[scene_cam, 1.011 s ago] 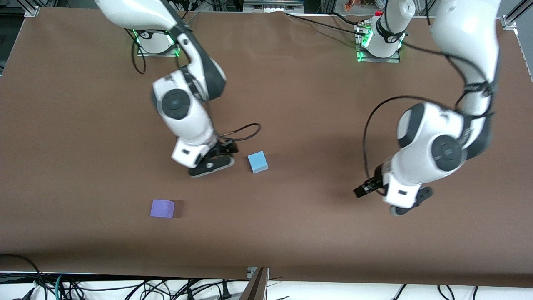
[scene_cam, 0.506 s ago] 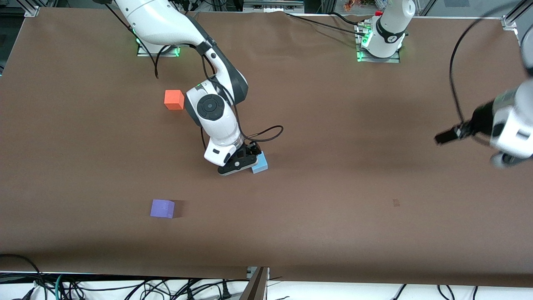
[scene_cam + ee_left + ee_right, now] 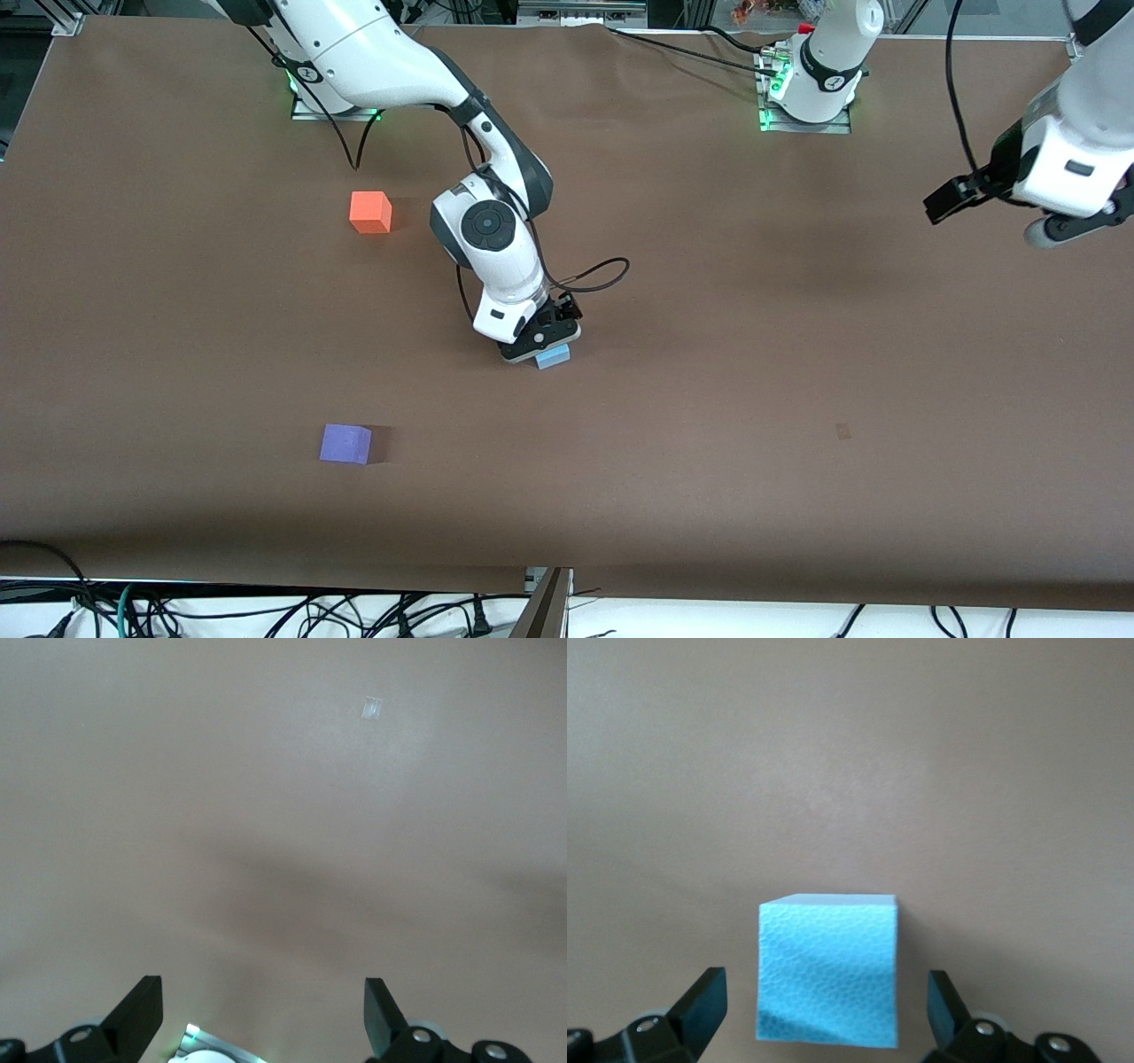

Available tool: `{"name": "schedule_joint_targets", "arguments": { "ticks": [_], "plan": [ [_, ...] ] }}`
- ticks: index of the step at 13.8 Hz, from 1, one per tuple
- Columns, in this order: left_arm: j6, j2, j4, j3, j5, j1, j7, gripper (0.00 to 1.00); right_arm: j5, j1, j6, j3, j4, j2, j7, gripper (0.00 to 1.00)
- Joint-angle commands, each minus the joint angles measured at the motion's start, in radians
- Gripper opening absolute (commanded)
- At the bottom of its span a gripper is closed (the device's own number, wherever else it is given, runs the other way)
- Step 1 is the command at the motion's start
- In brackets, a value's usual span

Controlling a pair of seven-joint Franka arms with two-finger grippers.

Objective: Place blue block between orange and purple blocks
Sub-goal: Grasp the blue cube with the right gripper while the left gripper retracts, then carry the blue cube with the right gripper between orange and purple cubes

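The light sky-blue block (image 3: 554, 356) sits on the brown table mid-way along it, mostly hidden under my right hand in the front view. My right gripper (image 3: 542, 341) is open right over it; in the right wrist view the blue block (image 3: 828, 970) lies between the two spread fingers, touching neither. The orange block (image 3: 370, 212) sits farther from the front camera, toward the right arm's end. The purple block (image 3: 345, 443) sits nearer the front camera, below the orange one. My left gripper (image 3: 944, 200) is open and empty, raised over the left arm's end of the table.
The brown table (image 3: 709, 399) carries only the three blocks. A small pale mark (image 3: 842, 431) lies on the cloth toward the left arm's end and shows in the left wrist view (image 3: 372, 707). Cables hang under the near table edge.
My right gripper has swung from beside the blue block to right over it, uncovering the orange block. My left arm has lifted and pulled back to its end of the table.
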Motion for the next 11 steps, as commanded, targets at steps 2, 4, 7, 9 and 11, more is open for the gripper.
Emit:
{"name": "schedule_joint_targets", "arguments": {
  "ticks": [2,4,7,9,11],
  "plan": [
    [0.029,0.113,0.106,0.005,0.009,0.068,0.324,1.0,-0.025,0.035,0.029,-0.016,0.025,0.033,0.044,1.0],
    [0.029,0.136,0.117,0.004,0.006,0.086,0.376,1.0,-0.032,0.038,0.032,-0.016,0.025,0.046,0.044,0.96],
    [0.032,0.141,0.134,-0.001,-0.007,0.091,0.396,1.0,-0.071,0.035,0.028,-0.024,0.036,0.041,0.05,0.2],
    [-0.014,0.142,0.171,0.005,-0.069,0.094,0.445,1.0,-0.068,0.022,0.011,-0.039,0.042,0.021,0.07,0.14],
    [-0.161,0.136,0.276,0.01,-0.086,0.123,0.448,1.0,-0.063,-0.013,-0.077,-0.064,0.042,-0.019,0.067,0.14]
  ]
}}
